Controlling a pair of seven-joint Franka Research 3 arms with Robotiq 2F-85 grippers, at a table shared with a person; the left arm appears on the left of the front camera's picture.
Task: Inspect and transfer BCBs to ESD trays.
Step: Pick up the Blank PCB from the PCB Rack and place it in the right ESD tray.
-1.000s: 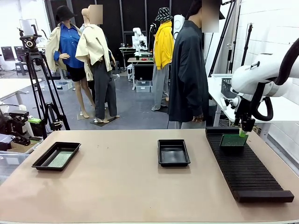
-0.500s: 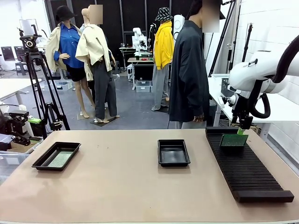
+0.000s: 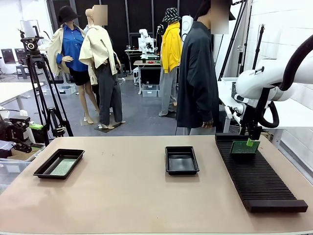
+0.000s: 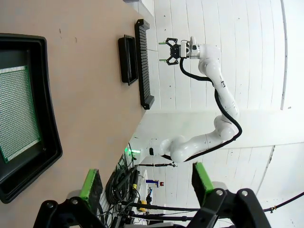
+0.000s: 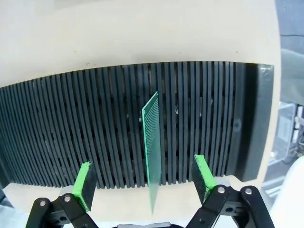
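**Robot's right claw (image 5: pixel 142 179) lines up on upright circuit board (image 5: pixel 152 142)**

The right claw's green pads stand wide apart, one on each side of a thin green circuit board. As far as the wrist view shows, they touch neither face. The board stands on edge in a slot of the long black ribbed rack (image 5: pixel 57 133). The slot keeps it upright, so both faces are clear for a pinch from above.

Judging by the task, closing on the board is the step in hand. The pads will need to meet it squarely, because an off-centre pinch could tilt the thin board or jam it in its slot.

On the table (image 3: pixel 122 196), the middle tray (image 3: pixel 168 160) lies empty near the rack and is the likely destination. At the far left, the left claw (image 4: pixel 146 180) hangs with its pads also apart, holding nothing. Below it is the left tray (image 4: pixel 50 137), where a second board (image 4: pixel 16 114) lies flat on the floor. That suggests one of the two transfers is done.

A person (image 3: pixel 197 73) in a dark coat stands at the table's far side.
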